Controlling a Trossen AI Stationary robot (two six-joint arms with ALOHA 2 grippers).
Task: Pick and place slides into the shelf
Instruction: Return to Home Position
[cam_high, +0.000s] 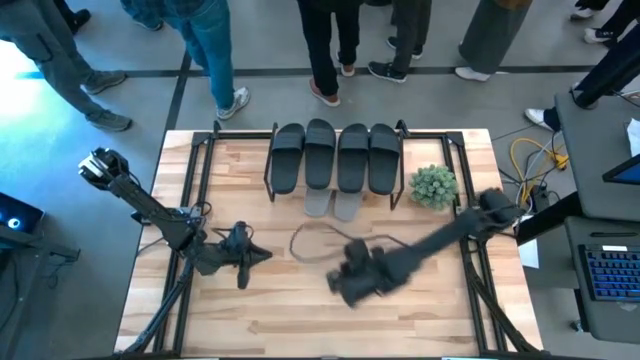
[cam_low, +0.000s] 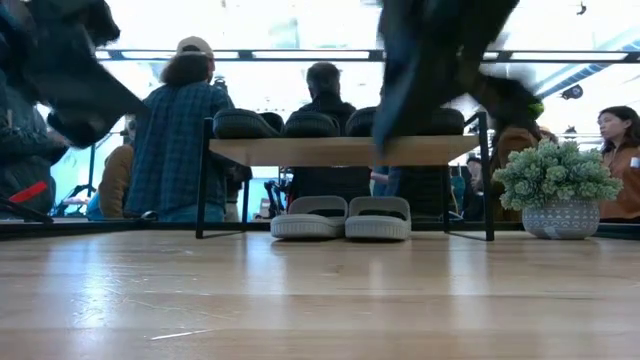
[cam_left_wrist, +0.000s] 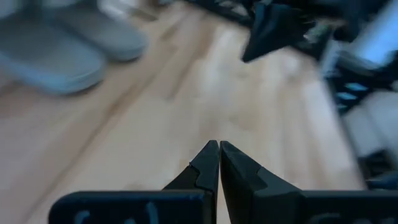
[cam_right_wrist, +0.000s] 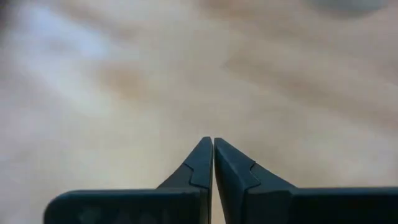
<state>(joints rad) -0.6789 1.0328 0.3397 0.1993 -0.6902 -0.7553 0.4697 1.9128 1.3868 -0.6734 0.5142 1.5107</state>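
Note:
Several dark slides lie side by side on the top board of the shelf at the table's far side. Two light grey slides rest sole-down on the lower level under it, heels toward the near edge; they also show in the left wrist view. My left gripper hovers left of the table's middle, shut and empty. My right gripper hangs over the table's middle, shut and empty.
A small potted plant stands right of the shelf. A thin loop of cord hangs over the wood between the grippers. Black frame bars run along the table's left and right sides. People stand beyond the far edge.

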